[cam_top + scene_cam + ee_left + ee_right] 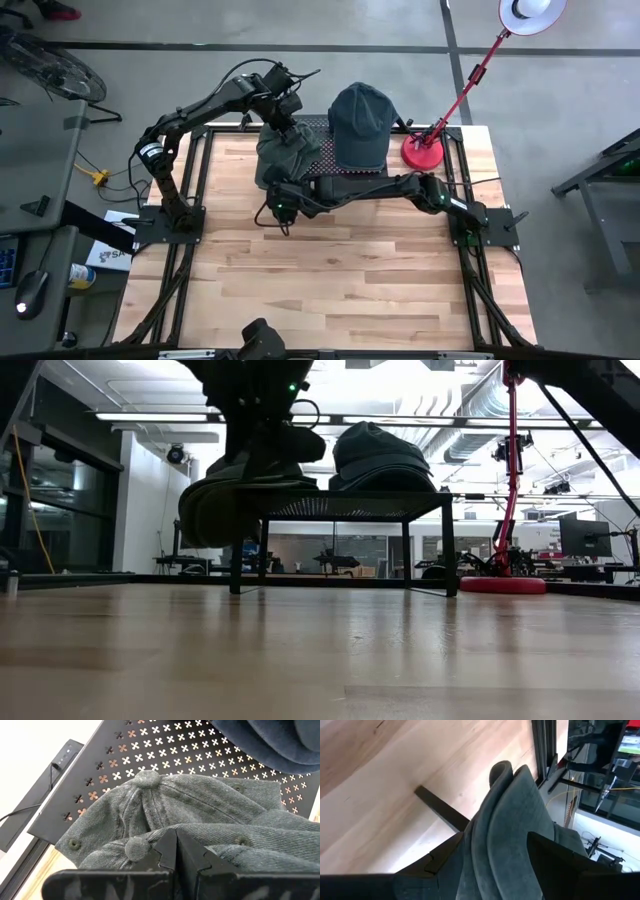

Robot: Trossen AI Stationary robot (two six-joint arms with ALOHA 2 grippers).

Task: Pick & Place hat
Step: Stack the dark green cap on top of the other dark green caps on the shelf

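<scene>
A grey-green hat (285, 155) lies on the left part of a black perforated rack (325, 150) and overhangs its left edge (215, 500). The left wrist view shows two top buttons, so two grey caps may be bunched together. My left gripper (287, 128) is shut on its crown. My right gripper (277, 200) stands at the hat's near side, open, with the folded brim layers (505, 815) between its fingers. A dark blue hat (360, 120) sits on the rack's right part. My left gripper pinches the grey cloth of the crown beside a top button (136, 847) between its two fingers, slanting down from above. The hat lies partly on the rack and partly past its edge. My right gripper has the curved brim layers between its fingers (445, 865); I cannot tell whether they touch.
A red lamp stands with its round base (423, 152) at the rack's right, its arm slanting up to a white head (530, 12). The near half of the wooden table (330, 280) is bare. The rack's legs (448, 550) stand on the far part.
</scene>
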